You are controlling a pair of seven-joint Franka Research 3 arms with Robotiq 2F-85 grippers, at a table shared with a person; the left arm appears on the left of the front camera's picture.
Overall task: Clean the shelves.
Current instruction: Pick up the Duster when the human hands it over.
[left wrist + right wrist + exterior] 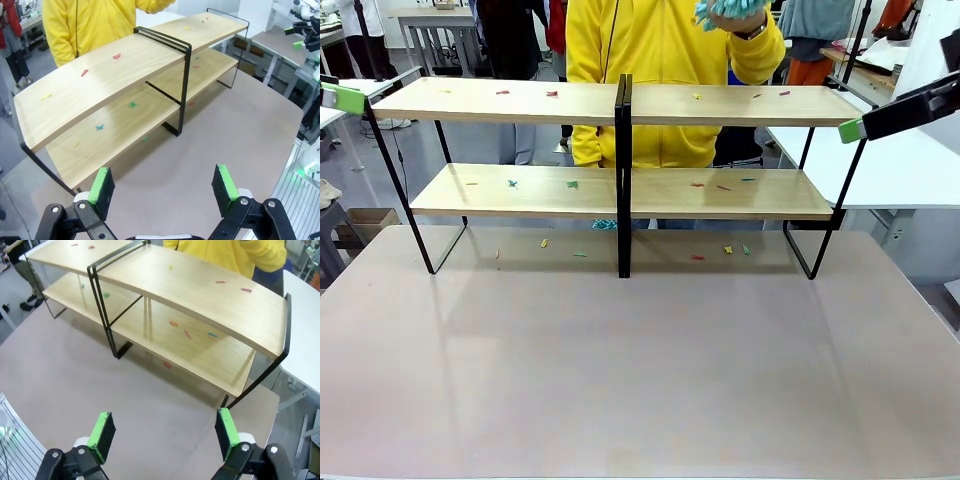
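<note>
Well, coloured scraps [551, 93] litter both light-wood boards of the shelves [720, 104] and the grey table [640, 370] beneath. The left gripper [162, 182] and right gripper [162, 427] gape wide, empty.

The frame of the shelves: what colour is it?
Black. The frame carries pale wood boards; the front view shows it best.

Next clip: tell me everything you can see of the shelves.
The shelves are a wide two-tier rack: two long light-wood boards on a thin black metal frame with a black centre post. It stands upright across the far part of the grey table, feet resting on it. Small red, green, yellow and blue scraps lie scattered on both boards and on the table beneath. A person in yellow stands just behind.
</note>
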